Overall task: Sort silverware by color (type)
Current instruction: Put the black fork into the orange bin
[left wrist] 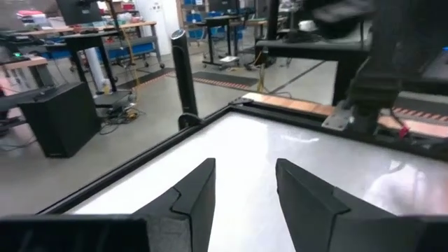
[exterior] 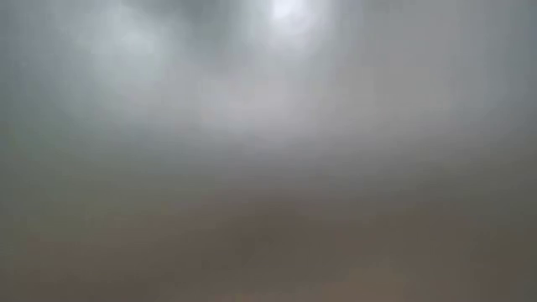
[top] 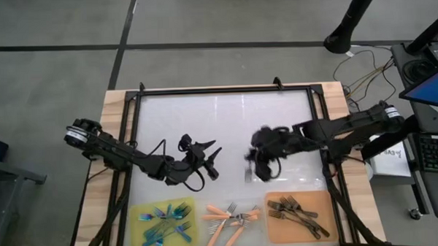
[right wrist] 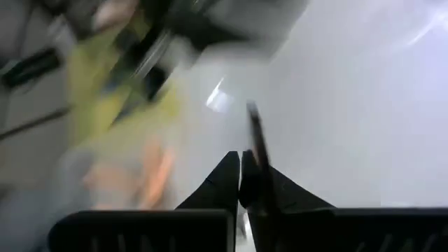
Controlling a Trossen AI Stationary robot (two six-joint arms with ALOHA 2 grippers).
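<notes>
Three heaps of silverware lie along the table's near edge: blue-teal forks (top: 164, 220) on a yellow-green mat, orange-handled forks (top: 229, 216) on a clear, whitish mat, and dark forks (top: 299, 214) on an orange mat. Over the middle of the table my right gripper (top: 255, 165) is shut on one dark fork (top: 248, 174). To its left my left gripper (top: 214, 158) stands open, and the left wrist view shows nothing between its fingers (left wrist: 196, 196). The low view shows only grey blur. My right gripper pinches the dark fork between its two fingers, which slant downward. A slender dark length of the fork (right wrist: 255, 136) sticks out past the fingertips (right wrist: 227, 175). Blur hides which end is held. In the high view the fork hangs by the gripper, above the white top.
A black frame (top: 225, 89) runs round the white table top, with wooden borders left and right. The far half of the top (top: 226, 119) is free. Cables and a laptop stand beyond the table's right edge.
</notes>
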